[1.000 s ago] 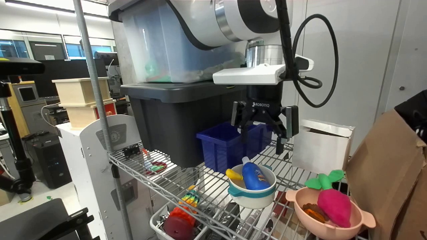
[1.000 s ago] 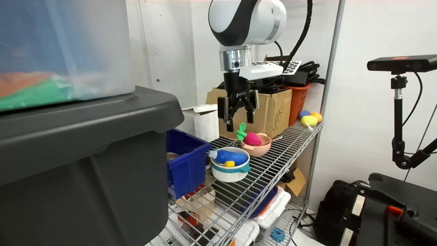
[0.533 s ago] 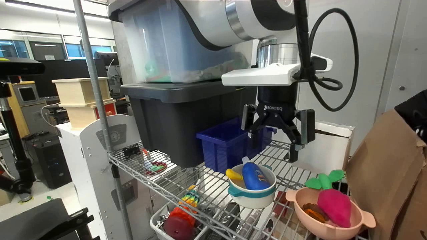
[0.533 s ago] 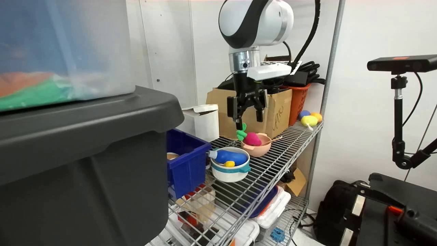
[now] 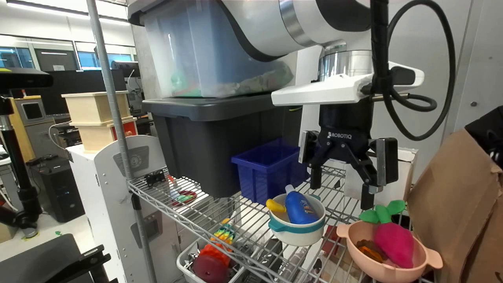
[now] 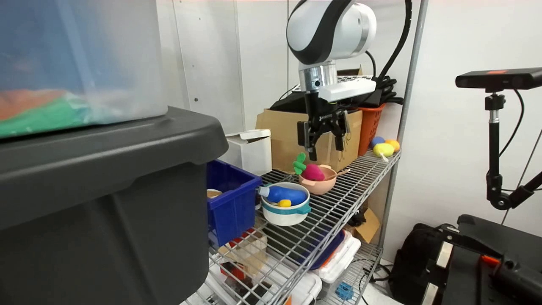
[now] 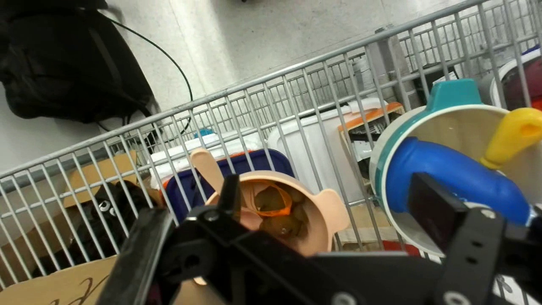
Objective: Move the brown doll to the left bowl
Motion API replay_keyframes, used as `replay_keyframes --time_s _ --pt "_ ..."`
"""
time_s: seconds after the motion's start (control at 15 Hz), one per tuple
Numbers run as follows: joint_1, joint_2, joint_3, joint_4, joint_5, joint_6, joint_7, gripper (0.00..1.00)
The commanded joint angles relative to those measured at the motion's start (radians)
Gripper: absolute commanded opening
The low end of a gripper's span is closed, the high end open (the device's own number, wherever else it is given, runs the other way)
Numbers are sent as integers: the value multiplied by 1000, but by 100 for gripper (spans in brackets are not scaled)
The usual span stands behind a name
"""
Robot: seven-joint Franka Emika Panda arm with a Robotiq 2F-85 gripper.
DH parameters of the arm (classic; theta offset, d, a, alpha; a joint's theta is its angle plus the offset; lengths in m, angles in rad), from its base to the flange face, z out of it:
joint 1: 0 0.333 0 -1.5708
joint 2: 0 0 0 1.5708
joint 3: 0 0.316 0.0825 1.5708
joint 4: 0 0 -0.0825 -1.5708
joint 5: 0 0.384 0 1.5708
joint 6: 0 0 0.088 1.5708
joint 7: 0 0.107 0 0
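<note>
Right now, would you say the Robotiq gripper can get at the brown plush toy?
Probably yes: the gripper is open, and the brown plush toy shows from above in the pink bowl, though the adjacent magenta plush may interfere.

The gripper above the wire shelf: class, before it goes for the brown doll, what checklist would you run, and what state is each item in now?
1. Gripper open and holding nothing: ok.
2. Brown doll located, inside the pink bowl: ok.
3. Doll clear of neighbours: not ok; the magenta toy lies close beside it in that bowl.
4. Gripper lined up above the doll: cannot tell from these angles.
5. Left bowl, the teal-handled one, free of other things: not ok; a blue bottle and a yellow object are in it.
6. Both bowls upright: ok.
</note>
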Motion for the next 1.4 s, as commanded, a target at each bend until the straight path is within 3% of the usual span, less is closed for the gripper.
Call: replay_keyframes --time_s 0.0,1.33 --pt "-9 -52 5 -44 4 -26 3 100" --pt "-13 -91 28 -118 11 -28 -41 100"
